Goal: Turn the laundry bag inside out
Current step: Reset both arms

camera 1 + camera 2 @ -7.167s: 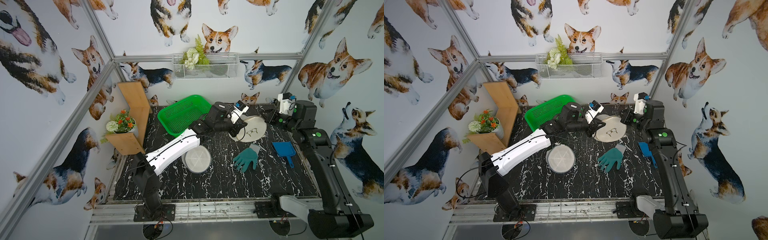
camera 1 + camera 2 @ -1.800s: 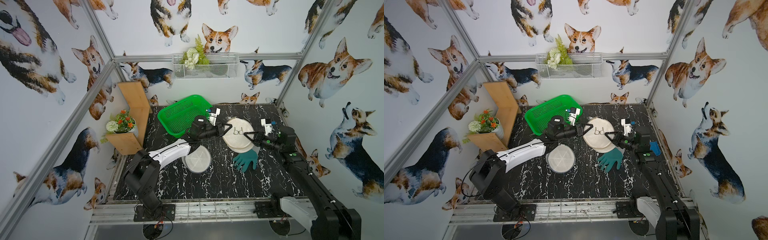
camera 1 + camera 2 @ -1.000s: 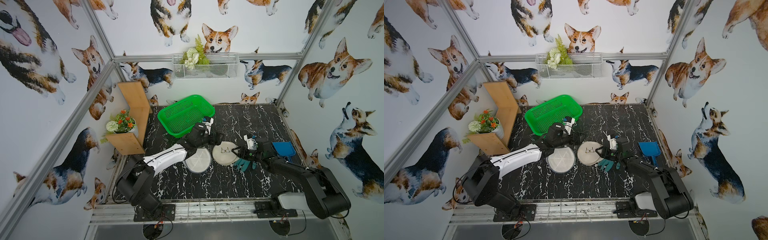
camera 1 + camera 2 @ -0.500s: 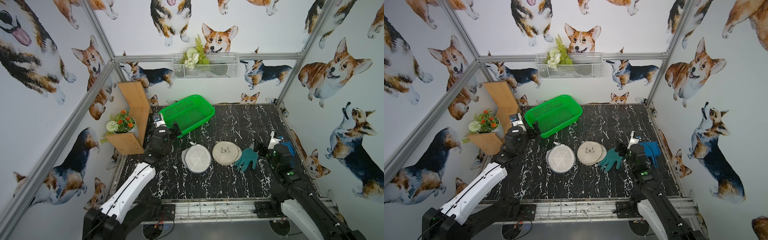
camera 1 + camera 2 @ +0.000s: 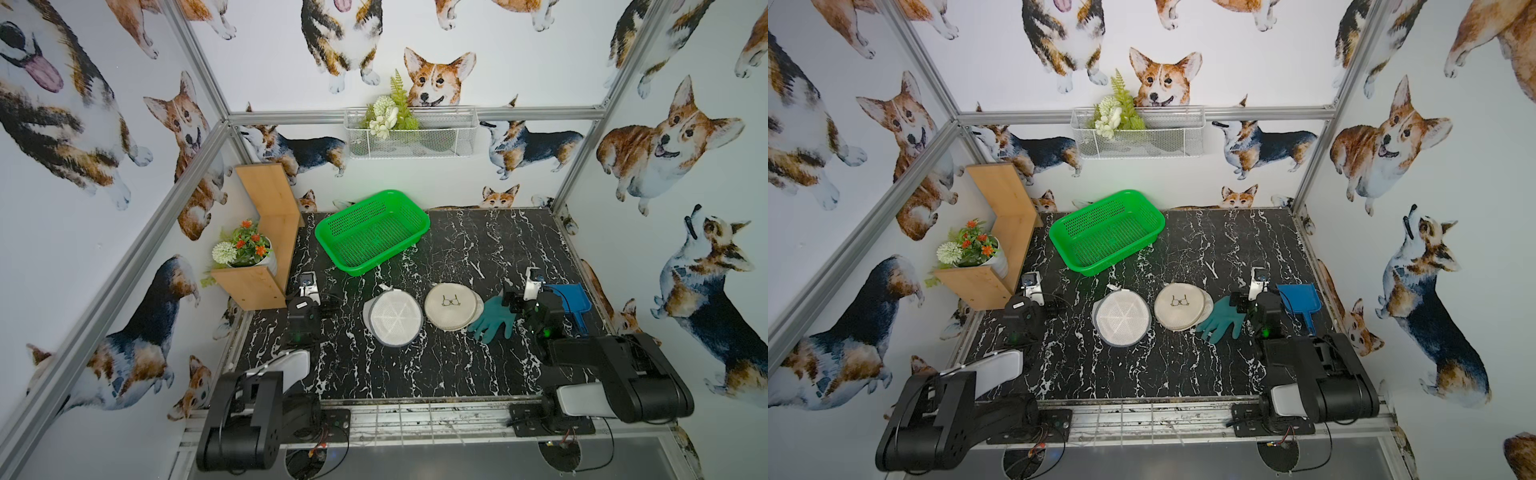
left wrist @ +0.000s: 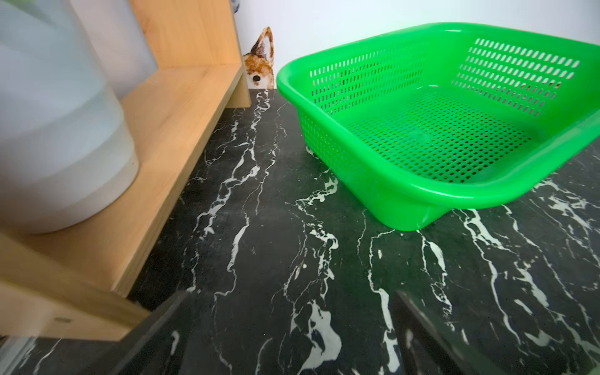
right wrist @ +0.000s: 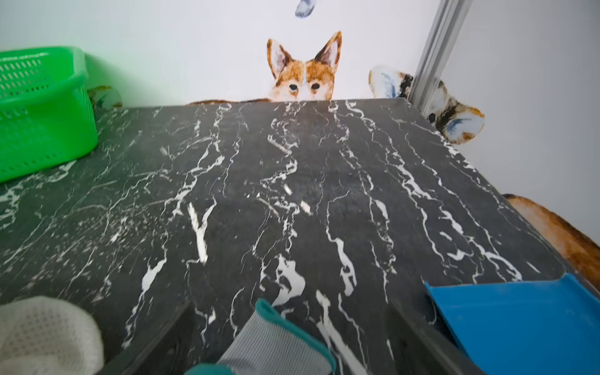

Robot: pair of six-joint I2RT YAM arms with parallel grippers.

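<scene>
The left hand (image 6: 292,341) sits by the wooden shelf (image 6: 181,107) at the worktop's (image 5: 478,245) left edge. The right hand (image 7: 285,344) hangs over the teal glove's (image 7: 276,337) cuff beside the blue dustpan (image 7: 519,321). Both have their jaws spread wide and hold nothing. The laundry bag (image 5: 451,306) lies flat mid-worktop, between the white mesh bag (image 5: 392,316) and the glove. Bare worktop runs behind it to the far edge.

Corgi-printed white walls (image 5: 270,62) enclose a black marble-patterned tabletop (image 5: 478,249), with a wooden shelf (image 5: 270,199) along its left edge.

Bright, even light; blurry wrist-view foregrounds.
</scene>
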